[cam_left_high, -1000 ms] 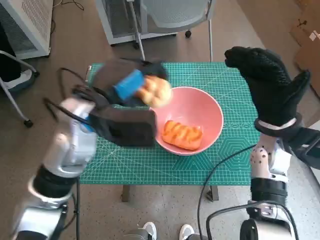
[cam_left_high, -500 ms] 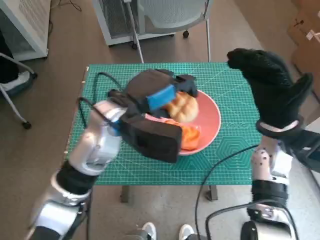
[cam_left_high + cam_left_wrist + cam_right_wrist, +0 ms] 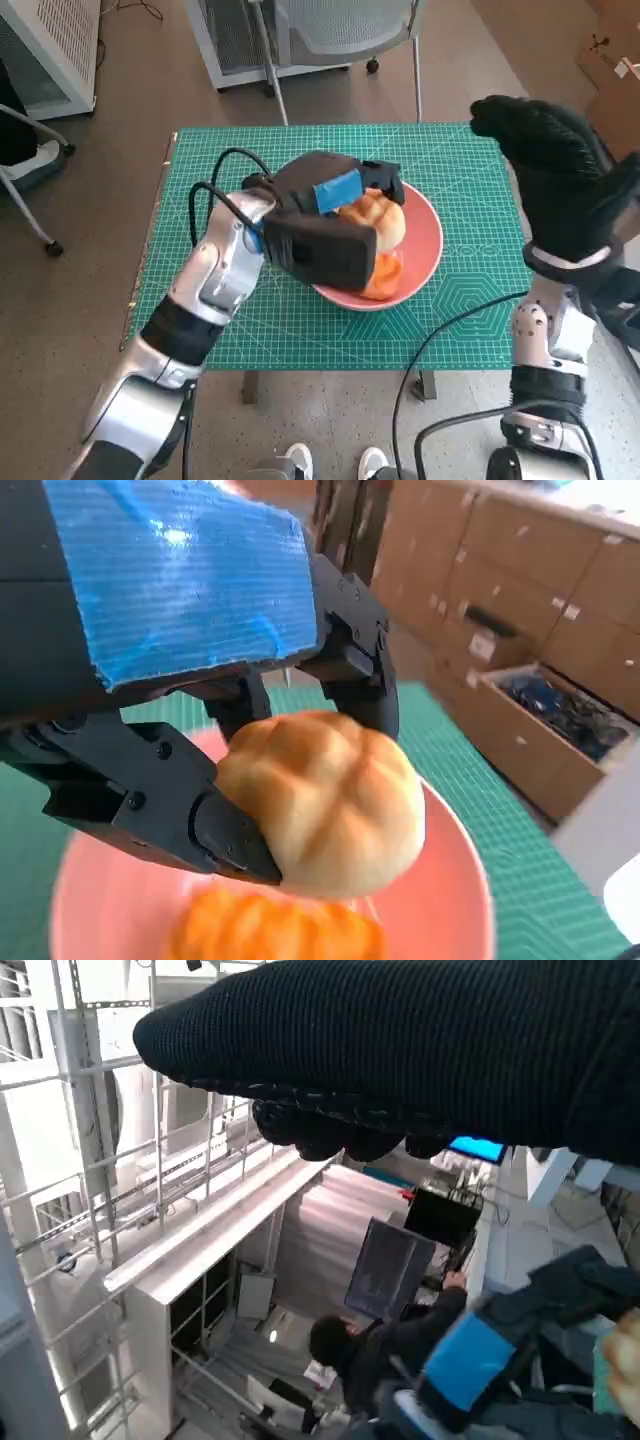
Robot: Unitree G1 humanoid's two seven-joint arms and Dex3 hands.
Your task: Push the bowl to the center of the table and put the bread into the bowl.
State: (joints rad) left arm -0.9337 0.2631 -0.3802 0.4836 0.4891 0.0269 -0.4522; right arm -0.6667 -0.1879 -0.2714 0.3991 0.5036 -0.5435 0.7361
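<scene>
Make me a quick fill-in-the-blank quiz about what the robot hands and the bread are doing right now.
1. The left robot hand holds a pale round ____.
2. The bowl is ____ in colour.
3. An ____ bread already lies in the bowl.
4. The right robot hand holds ____.

Missing words: bun; pink; orange; nothing

A shallow pink plastic bowl (image 3: 425, 245) sits near the middle of the bench. A round, pale golden bread bun (image 3: 377, 218) with a scored top hangs just above it, pinched in the left robot hand (image 3: 325, 195). An orange, ridged bread roll (image 3: 378, 275) lies inside the bowl.
</scene>
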